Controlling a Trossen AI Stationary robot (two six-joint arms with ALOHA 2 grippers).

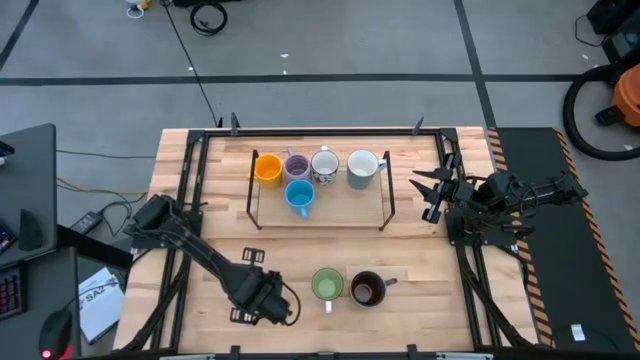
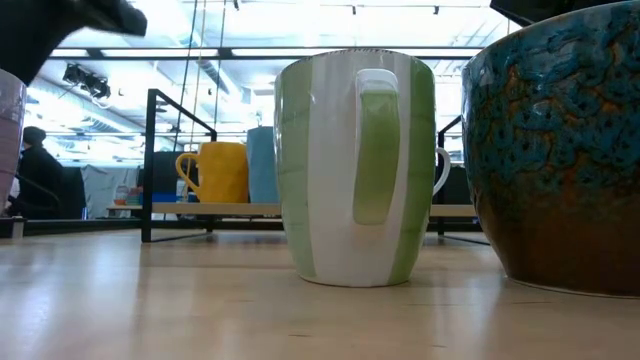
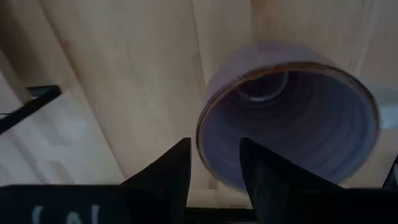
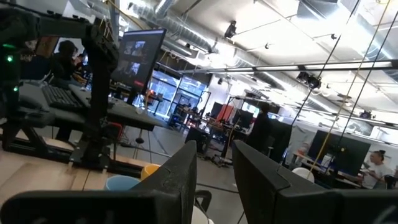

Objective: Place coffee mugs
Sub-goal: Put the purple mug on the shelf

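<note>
Five mugs stand inside the black wire rack (image 1: 385,195): orange (image 1: 267,168), purple (image 1: 296,166), patterned white (image 1: 324,165), pale white-blue (image 1: 361,168), and blue (image 1: 299,196) in front. Green mug (image 1: 327,285) and dark mug (image 1: 367,289) stand side by side near front edge. Left gripper (image 1: 268,300) low, just left of green mug. Right gripper (image 1: 432,190) beside rack's right end.

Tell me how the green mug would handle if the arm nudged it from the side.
The green mug looks like glazed ceramic, so probably rigid and breakable. Standing upright on a flat base on the smooth table, it would likely slide rather than tip. The dark mug beside it could get knocked.
</note>
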